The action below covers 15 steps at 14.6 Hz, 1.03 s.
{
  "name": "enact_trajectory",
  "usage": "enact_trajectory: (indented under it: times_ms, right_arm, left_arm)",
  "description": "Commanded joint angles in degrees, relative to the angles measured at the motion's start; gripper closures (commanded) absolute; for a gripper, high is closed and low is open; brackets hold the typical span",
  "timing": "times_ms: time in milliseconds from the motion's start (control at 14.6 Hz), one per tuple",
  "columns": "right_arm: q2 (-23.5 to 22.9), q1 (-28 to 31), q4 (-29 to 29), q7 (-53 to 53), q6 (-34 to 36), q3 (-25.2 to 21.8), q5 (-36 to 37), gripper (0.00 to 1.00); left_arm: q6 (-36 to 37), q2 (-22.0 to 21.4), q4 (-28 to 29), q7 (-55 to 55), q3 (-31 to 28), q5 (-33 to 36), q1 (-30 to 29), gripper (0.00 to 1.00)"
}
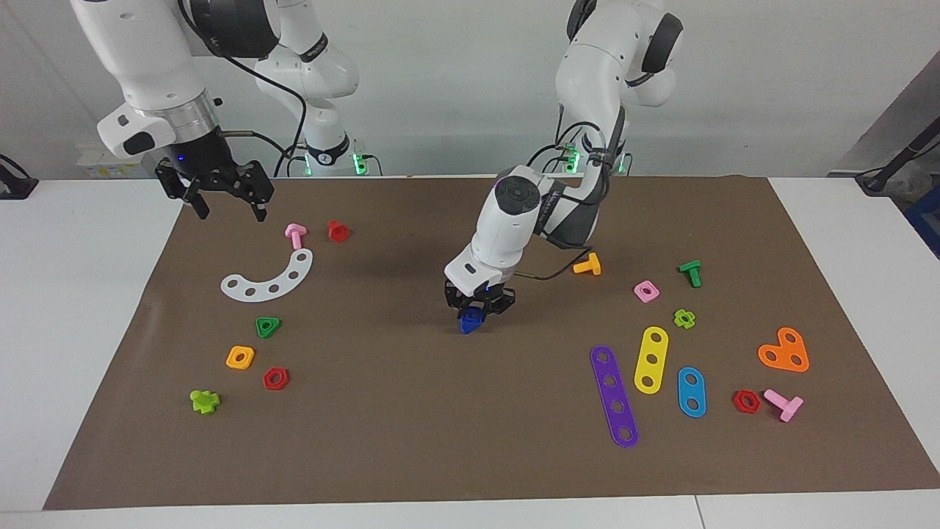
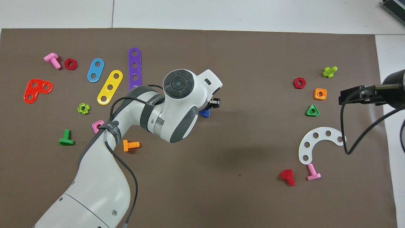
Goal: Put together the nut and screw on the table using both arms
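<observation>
Two grippers show, and only one is down at the work. The left gripper (image 1: 478,303) hangs low over the middle of the brown mat (image 1: 411,411), its black fingers closed around a dark-blue piece that is probably the nut (image 1: 471,316); directly beneath it the screw (image 1: 465,327) shows only as a blue point poking out, and nut and screw run together so that I cannot tell where one ends, nor whether they touch. In the overhead view the left arm's white wrist covers nearly all of this, leaving just a blue corner (image 2: 205,113) and one black fingertip beside it. Just beside this gripper, toward the left arm's end of the table, lie an orange screw (image 1: 587,265) and a pink square nut (image 1: 645,292), the latter half hidden under the arm in the overhead view. The right gripper (image 1: 228,209) is raised over the mat's edge at the right arm's end, fingers spread wide and holding nothing; in the overhead view it is cut by the frame edge, with only a dark block showing. Below it lie a pink screw (image 1: 295,235), a red screw (image 1: 337,231) and a white curved strip (image 1: 269,279).
</observation>
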State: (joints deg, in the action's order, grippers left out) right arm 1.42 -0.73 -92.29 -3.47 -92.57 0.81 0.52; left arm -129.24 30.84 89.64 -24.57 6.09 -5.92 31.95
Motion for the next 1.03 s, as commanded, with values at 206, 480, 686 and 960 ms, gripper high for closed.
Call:
enact_trajectory:
  times_ms: [206,480,686,960]
  right_arm:
    - [1.57,0.12,-1.05,1.54,1.52,0.24,-1.40,0.00]
    - [1.74,0.03,-1.32,1.62,1.08,0.42,-1.58,0.00]
    - [1.66,0.12,-1.23,1.27,1.17,0.42,-1.58,0.00]
    - [1.39,0.12,-0.88,1.01,0.99,0.59,-1.58,0.00]
  left_arm:
    - [3.90,1.68,-3.31,-0.31,-0.91,-0.23,0.57,1.00]
    - [8.22,3.79,-8.61,-0.66,-1.00,-1.29,0.13,1.00]
    - [8.04,3.61,-8.17,-0.83,-1.08,-1.38,0.92,1.00]
    - [8.91,3.09,-6.41,-0.84,-1.08,-0.85,1.01,1.00]
